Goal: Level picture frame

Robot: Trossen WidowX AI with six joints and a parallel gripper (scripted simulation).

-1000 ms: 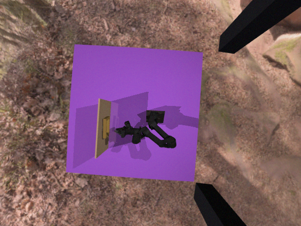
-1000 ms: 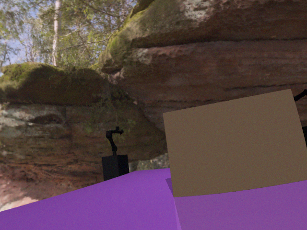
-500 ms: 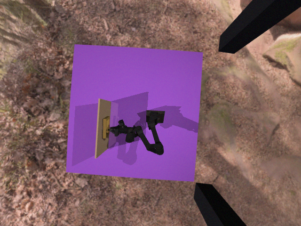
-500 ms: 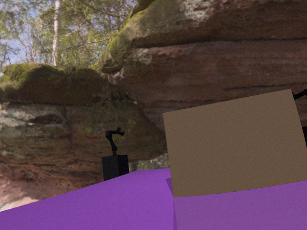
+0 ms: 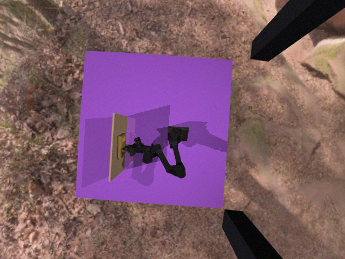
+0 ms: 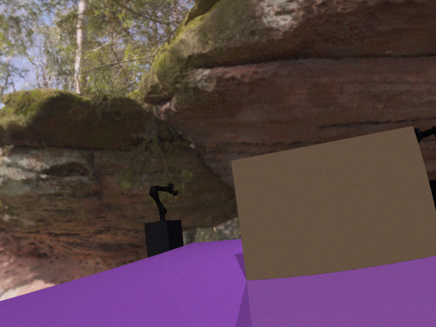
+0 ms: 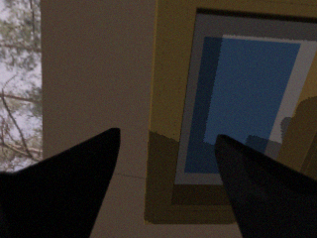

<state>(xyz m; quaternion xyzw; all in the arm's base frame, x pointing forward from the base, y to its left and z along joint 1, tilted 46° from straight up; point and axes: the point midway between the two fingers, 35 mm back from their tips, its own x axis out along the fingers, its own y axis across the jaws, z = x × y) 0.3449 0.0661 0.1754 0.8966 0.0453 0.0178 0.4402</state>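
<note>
Nearing: tool [image 7: 165,149] – spread, pinching nothing – by picture frame [image 7: 163,89].
Handling: probably stiff, light.
Hold: yellow border's edge.

No text, label, brand, number or sign can be read in any of the views.
</note>
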